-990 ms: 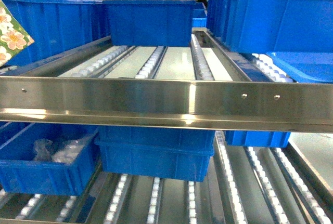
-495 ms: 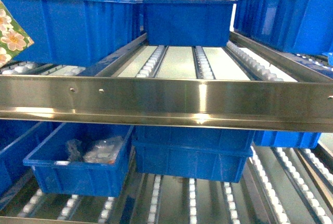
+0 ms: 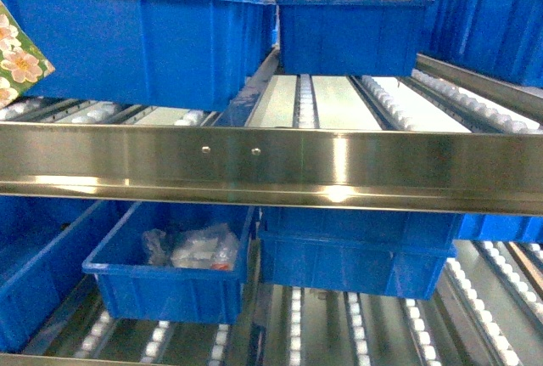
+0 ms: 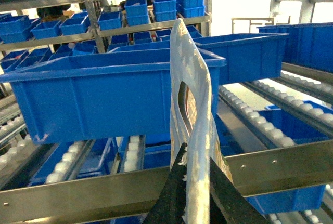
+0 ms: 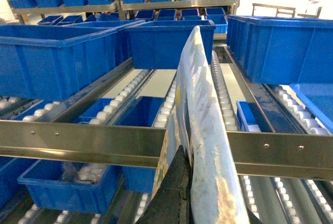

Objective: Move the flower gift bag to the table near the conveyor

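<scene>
Steel racking loaded with blue bins fills everything in front of you, so start at your own grippers. Your left gripper (image 4: 193,203) has its two dark fingers (image 4: 171,193) pressed together on the glossy edge of the flower gift bag (image 4: 190,109), which stands up edge-on in the left wrist view with a cut-out handle hole showing near its middle. Your right gripper (image 5: 179,193) is clamped on the bag (image 5: 200,130) too; in the right wrist view the sheet rises upright and tilts slightly back, its shiny side to the right. From the head camera you only see a corner of the bag (image 3: 19,56), green with pale pink blossoms, at the far left edge.

Just beyond the bag runs a shiny steel front rail (image 3: 339,166) across the rack. Behind it the conveyor (image 3: 305,103) slopes up in lanes of small white rollers. A large blue bin (image 3: 136,39) sits on the upper lanes to the left, a smaller one (image 3: 352,35) further back. On the lower level, a small blue bin (image 3: 161,277) holds clear plastic packets (image 3: 191,249).
</scene>
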Motion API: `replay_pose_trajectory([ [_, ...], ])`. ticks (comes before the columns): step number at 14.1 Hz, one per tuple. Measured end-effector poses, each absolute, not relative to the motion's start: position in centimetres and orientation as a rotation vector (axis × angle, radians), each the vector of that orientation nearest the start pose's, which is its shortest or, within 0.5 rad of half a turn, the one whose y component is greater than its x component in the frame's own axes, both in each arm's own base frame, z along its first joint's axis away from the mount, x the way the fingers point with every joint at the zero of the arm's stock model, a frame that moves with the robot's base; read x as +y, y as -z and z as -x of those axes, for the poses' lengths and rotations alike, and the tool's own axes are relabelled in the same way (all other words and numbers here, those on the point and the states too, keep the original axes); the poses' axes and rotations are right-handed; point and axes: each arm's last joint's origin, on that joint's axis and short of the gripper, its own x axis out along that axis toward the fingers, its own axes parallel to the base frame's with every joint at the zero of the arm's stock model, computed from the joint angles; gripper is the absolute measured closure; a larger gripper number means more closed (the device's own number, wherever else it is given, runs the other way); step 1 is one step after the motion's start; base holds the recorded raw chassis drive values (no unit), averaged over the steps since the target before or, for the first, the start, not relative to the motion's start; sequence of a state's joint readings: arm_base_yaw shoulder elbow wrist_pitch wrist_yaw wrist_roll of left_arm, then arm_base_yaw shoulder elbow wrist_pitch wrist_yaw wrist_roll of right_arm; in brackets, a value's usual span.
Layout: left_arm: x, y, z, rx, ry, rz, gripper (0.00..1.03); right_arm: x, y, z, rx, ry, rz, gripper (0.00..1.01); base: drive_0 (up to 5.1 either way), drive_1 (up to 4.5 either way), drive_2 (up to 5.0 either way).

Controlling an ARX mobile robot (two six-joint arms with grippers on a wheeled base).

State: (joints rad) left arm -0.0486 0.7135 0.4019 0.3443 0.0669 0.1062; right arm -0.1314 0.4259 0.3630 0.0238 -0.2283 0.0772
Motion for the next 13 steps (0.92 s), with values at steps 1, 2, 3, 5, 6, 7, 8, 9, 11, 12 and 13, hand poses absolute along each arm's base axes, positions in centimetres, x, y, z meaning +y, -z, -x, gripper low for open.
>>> replay_pose_trajectory([
  [1,-1.01,-26.18,-16.81,-0.042,0.114,-0.106,1.01,-0.97,-25.36,-12.33,0.039,-0.095,-0.084,0.99,-4.9,2.50,2.5],
  [2,-1.01,-26.15,-16.82,-0.040,0.114,-0.106,1.01,-0.97,-25.32,-12.35,0.043,-0.095,-0.084,0.99,-5.0,2.42,2.4],
  [3,-0.98,-26.15,-16.83,-0.039,0.110,-0.106,1.01,-0.97,-25.33,-12.35,0.042,-0.096,-0.084,0.99,-5.1,2.36,2.4],
  [5,-0.97,-26.15,-16.83,-0.039,0.109,-0.106,1.01,-0.97,-25.34,-12.35,0.041,-0.096,-0.084,0.99,-4.9,2.45,2.5],
  [6,-0.97,-26.15,-16.83,-0.039,0.110,-0.106,1.01,-0.97,-25.34,-12.35,0.041,-0.096,-0.084,0.99,-4.9,1.56,3.3],
  [7,-0.97,-26.16,-16.83,-0.040,0.109,-0.106,1.01,-0.97,-25.28,-12.42,0.047,-0.096,-0.085,0.99,-4.8,1.63,3.4],
  [8,-0.97,-26.14,-16.83,-0.038,0.109,-0.106,1.01,-0.97,-25.28,-12.42,0.047,-0.096,-0.085,0.99,-4.8,1.65,3.5],
  [9,-0.97,-26.17,-16.81,-0.041,0.109,-0.106,1.01,-0.98,-25.27,-12.42,0.048,-0.096,-0.085,0.99,-4.8,1.65,3.5],
  [11,-0.97,-26.09,-16.86,-0.034,0.109,-0.106,1.01,-0.98,-25.29,-12.42,0.046,-0.096,-0.085,0.99,-4.8,1.65,3.5],
  [12,-0.97,-26.14,-16.84,-0.038,0.109,-0.106,1.01,-0.98,-25.29,-12.42,0.046,-0.096,-0.085,0.99,-4.8,1.65,3.5],
  [13,-0.97,-26.16,-16.83,-0.040,0.109,-0.106,1.01,-0.98,-25.29,-12.41,0.046,-0.096,-0.085,0.99,-4.8,1.65,3.5],
])
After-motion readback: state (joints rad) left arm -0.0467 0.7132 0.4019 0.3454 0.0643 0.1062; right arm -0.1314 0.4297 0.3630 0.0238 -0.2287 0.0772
